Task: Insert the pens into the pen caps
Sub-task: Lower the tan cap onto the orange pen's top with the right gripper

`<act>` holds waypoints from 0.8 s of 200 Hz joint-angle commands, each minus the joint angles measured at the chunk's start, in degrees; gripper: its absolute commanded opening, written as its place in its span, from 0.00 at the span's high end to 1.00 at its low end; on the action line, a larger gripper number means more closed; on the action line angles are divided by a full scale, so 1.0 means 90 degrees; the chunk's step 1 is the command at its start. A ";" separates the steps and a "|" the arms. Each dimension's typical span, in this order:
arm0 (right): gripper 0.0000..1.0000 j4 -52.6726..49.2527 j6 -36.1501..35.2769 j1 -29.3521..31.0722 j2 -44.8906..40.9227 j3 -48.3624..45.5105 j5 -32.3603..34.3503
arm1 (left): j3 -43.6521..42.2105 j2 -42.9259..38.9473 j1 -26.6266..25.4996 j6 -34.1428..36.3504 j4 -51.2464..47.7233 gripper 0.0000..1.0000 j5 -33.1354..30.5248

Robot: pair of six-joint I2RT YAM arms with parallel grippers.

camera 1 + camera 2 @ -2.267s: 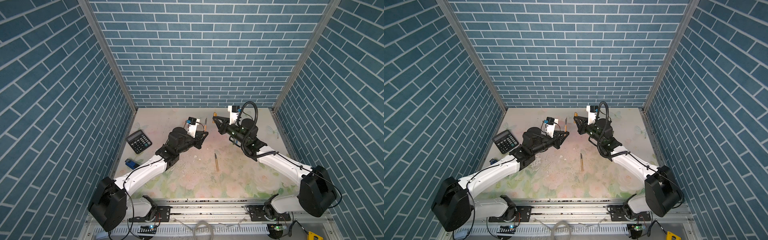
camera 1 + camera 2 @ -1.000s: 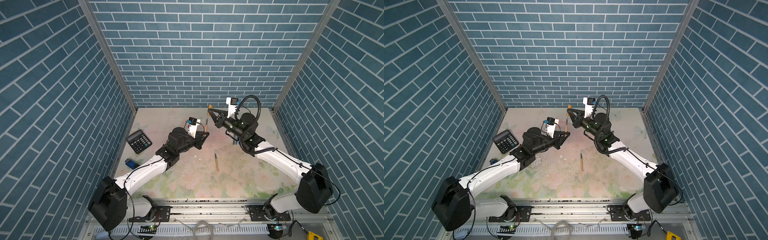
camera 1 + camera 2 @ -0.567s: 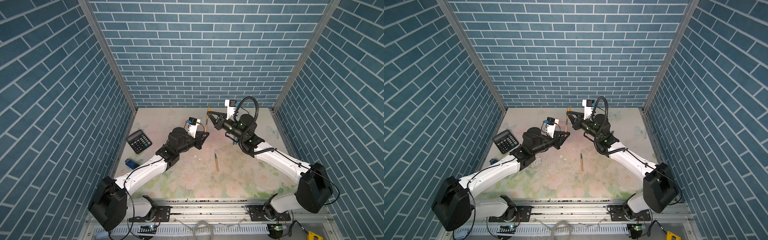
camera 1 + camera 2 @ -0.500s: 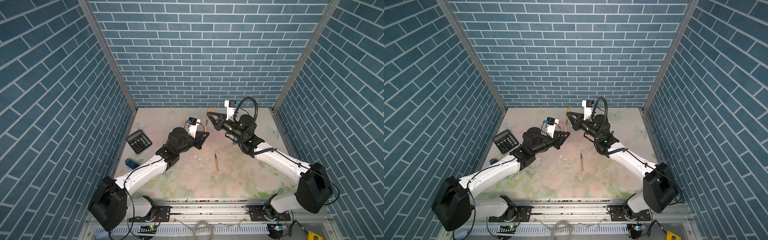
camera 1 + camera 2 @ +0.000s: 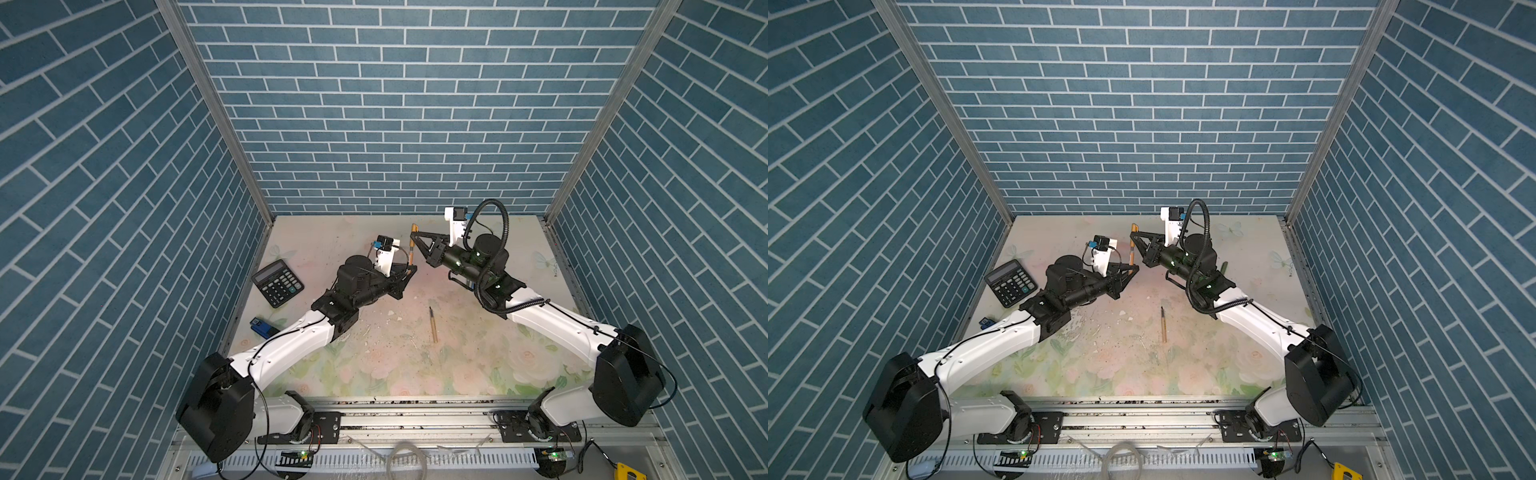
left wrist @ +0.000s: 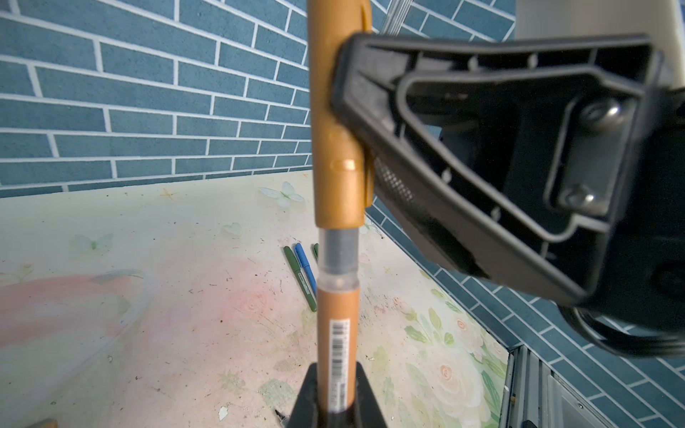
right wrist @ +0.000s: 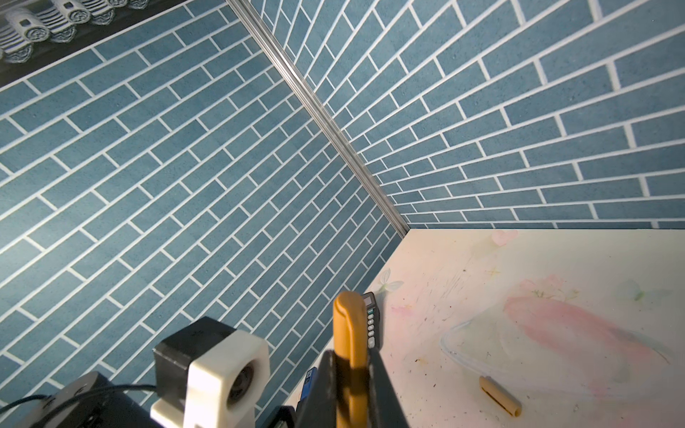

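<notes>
In a top view the left gripper [image 5: 410,272] is clamped on the upright tan-gold pen [image 5: 412,257] and the right gripper [image 5: 414,242] is clamped on the gold cap [image 5: 414,228] above it, over the far middle of the table [image 5: 332,241]; we fear a sideways drift of either arm can jam the joint. In the left wrist view a grey band [image 6: 339,255] shows between cap and pen body, so we judge the cap not fully seated. In the right wrist view the cap stands between shut fingers [image 7: 383,392], and under a hard push it may slip up through them.
</notes>
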 commanded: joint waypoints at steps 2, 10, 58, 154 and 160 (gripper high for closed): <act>0.97 0.0056 0.0192 0.0128 -0.0142 -0.0118 -0.0176 | -0.0044 -0.0158 -0.0026 0.0102 0.0177 1.00 -0.0041; 0.97 0.0039 0.0197 0.0130 -0.0162 -0.0147 -0.0169 | -0.0054 -0.0172 -0.0028 0.0113 0.0183 1.00 -0.0051; 0.94 -0.0191 0.0000 0.0236 -0.0154 -0.0248 -0.0325 | -0.0098 -0.0276 -0.0019 0.0118 0.0205 1.00 -0.0185; 0.81 -0.0482 -0.0207 0.0413 -0.0144 -0.0475 -0.0560 | -0.0151 -0.0302 0.0031 0.0152 0.0287 1.00 -0.0198; 0.78 -0.0543 -0.0252 0.0418 -0.0209 -0.0459 -0.0592 | -0.0146 -0.0284 0.0031 0.0174 0.0289 1.00 -0.0185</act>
